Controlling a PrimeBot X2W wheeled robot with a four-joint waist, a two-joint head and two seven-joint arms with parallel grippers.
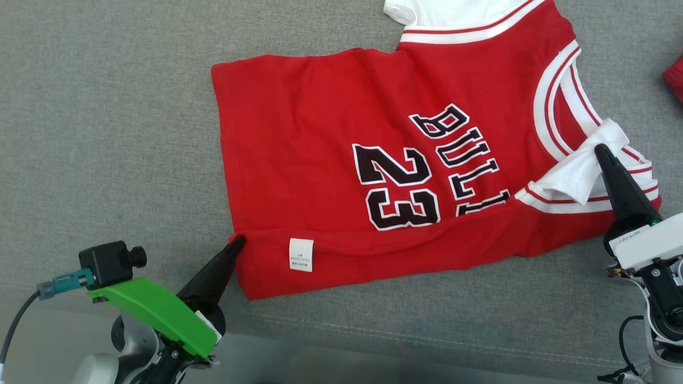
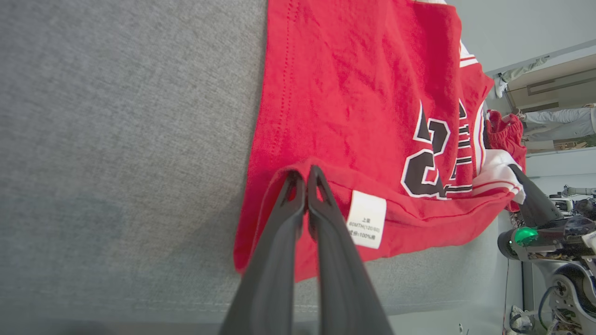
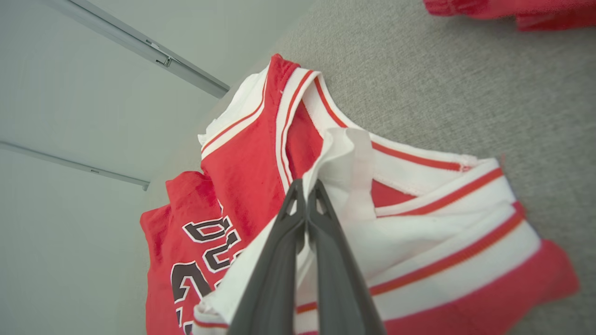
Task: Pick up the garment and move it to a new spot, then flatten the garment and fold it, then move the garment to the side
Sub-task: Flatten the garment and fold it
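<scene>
Grey woven cloth covers the surface (image 1: 106,106), and a stitched seam (image 1: 400,333) runs along its near edge. Just past that seam, towards the near left corner, the left gripper (image 1: 238,241) rises from under a green cover (image 1: 155,314). Its 2 fingers are pressed together on the near left corner of the jersey (image 1: 331,160). In the left wrist view the left gripper (image 2: 306,174) has its tips nipping the red fold there, just beside a white label (image 2: 366,225).

The jersey (image 2: 344,93) lies spread on the middle of the surface, hem to the left and collar to the right. A strip along its near edge is turned over, with the label (image 1: 301,255) showing on it. Black 23 (image 1: 397,186) and part of the lettering sit on the red front, cut off by that strip.

Towards the near right edge, the right gripper (image 1: 602,149) is closed with no gap on the white sleeve (image 1: 581,170), which is bunched over the striped armhole. The right wrist view shows the right gripper (image 3: 306,186) with white cloth of the sleeve (image 3: 354,186) gathered at its tips, and the jersey (image 3: 242,163) beyond.

At the far right edge lies another red cloth (image 1: 675,77), apart from the jersey.
</scene>
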